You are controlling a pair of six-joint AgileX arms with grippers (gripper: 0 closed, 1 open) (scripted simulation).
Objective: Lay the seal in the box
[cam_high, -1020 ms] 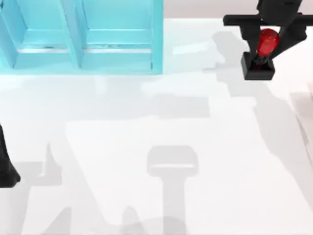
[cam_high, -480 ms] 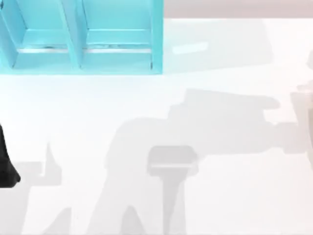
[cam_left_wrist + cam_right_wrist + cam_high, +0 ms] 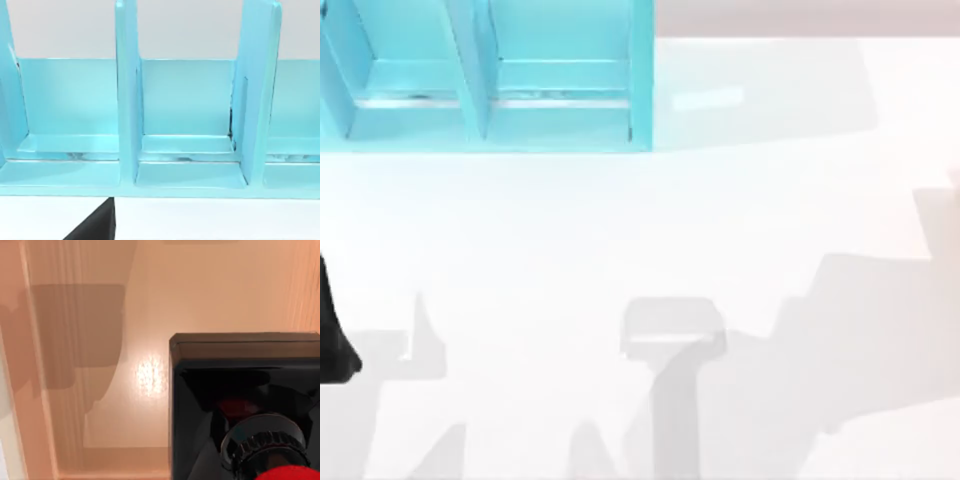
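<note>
Lower right of the right wrist view: the seal (image 3: pixel 245 390) sits right under the right tool, above a tan box floor (image 3: pixel 150 340); can't tell its grip. Left arm (image 3: pixel 332 340) parked at the worktop's (image 3: pixel 620 230) left edge.

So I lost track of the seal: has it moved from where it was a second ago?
Yes. Then it hung right of the blue rack in the top view; now the seal is over a tan box floor in the right wrist view.
</note>
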